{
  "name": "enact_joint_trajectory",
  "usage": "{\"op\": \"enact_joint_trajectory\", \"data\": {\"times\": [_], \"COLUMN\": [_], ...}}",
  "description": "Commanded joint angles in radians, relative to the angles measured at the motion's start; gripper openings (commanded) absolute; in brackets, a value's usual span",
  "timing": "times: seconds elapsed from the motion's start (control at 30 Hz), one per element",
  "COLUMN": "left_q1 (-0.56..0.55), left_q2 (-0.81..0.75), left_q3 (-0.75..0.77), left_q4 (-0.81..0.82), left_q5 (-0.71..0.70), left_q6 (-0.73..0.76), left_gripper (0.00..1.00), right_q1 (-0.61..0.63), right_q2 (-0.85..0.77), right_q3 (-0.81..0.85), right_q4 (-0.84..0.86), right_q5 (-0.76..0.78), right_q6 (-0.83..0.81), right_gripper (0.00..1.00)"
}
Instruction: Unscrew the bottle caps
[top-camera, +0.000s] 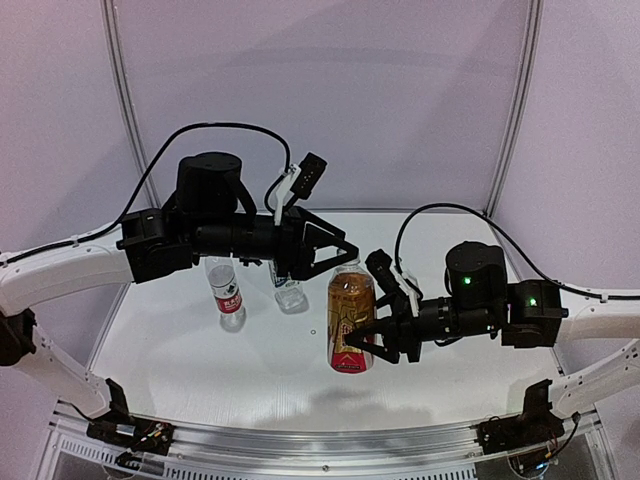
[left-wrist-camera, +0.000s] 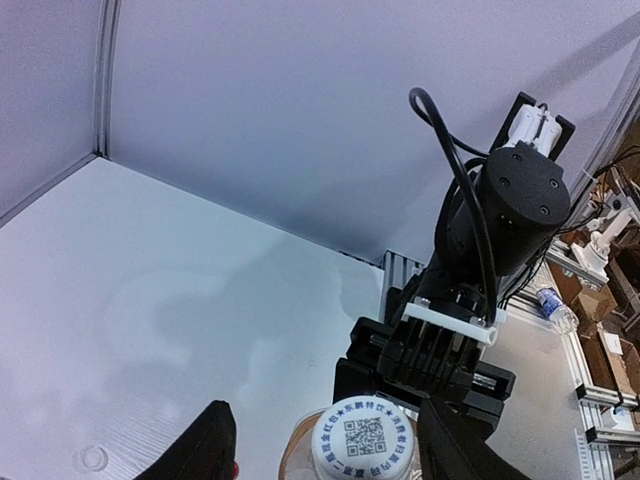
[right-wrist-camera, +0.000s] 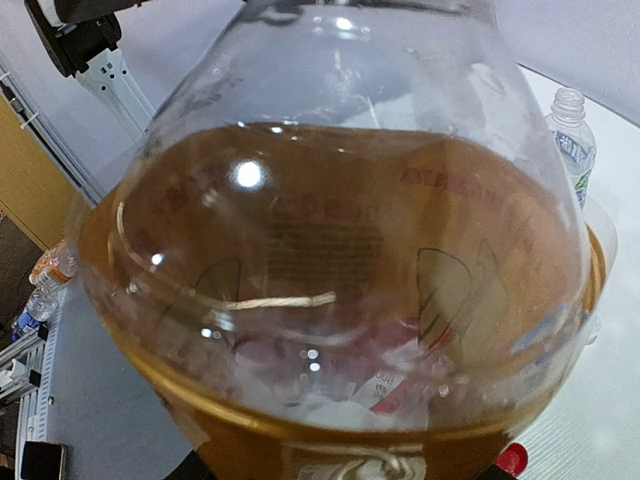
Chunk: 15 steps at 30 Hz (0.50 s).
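Near the centre of the top view, the right claw (top-camera: 372, 345) pinches the lower part of the amber bottle (top-camera: 350, 300) and holds it upright. Just above, the left claw (left-wrist-camera: 330, 450) is spread around the white cap (left-wrist-camera: 362, 438) of this bottle, its fingers (left-wrist-camera: 205, 450) at both sides and a gap visible at the left in the wrist view. Further back, left of centre and partly under the left arm, the green-label bottle (top-camera: 290, 293), its neck open, and the red-label bottle (top-camera: 229, 298) stand on the table (top-camera: 200, 350); whether the red-label one has a cap I cannot tell.
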<state>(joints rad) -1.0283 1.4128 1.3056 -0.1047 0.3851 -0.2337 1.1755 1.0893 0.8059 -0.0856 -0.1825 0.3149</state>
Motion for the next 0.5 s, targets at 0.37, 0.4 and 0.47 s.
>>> {"op": "enact_joint_trajectory", "data": {"times": [0.37, 0.4, 0.47], "left_q1": [0.002, 0.002, -0.002], "left_q2": [0.024, 0.025, 0.027], "left_q3": [0.020, 0.020, 0.020], "left_q4": [0.002, 0.002, 0.000], "left_q5": [0.088, 0.092, 0.097], "left_q6": [-0.015, -0.014, -0.012], "left_gripper": [0.44, 0.48, 0.53], "right_q1": [0.010, 0.010, 0.010], "right_q2": [-0.026, -0.026, -0.027], "right_q3": [0.006, 0.006, 0.006], "right_q4": [-0.008, -0.008, -0.008], "right_q5": [0.012, 0.011, 0.012], "right_q6": [-0.007, -0.007, -0.005], "right_gripper": [0.53, 0.53, 0.53]}}
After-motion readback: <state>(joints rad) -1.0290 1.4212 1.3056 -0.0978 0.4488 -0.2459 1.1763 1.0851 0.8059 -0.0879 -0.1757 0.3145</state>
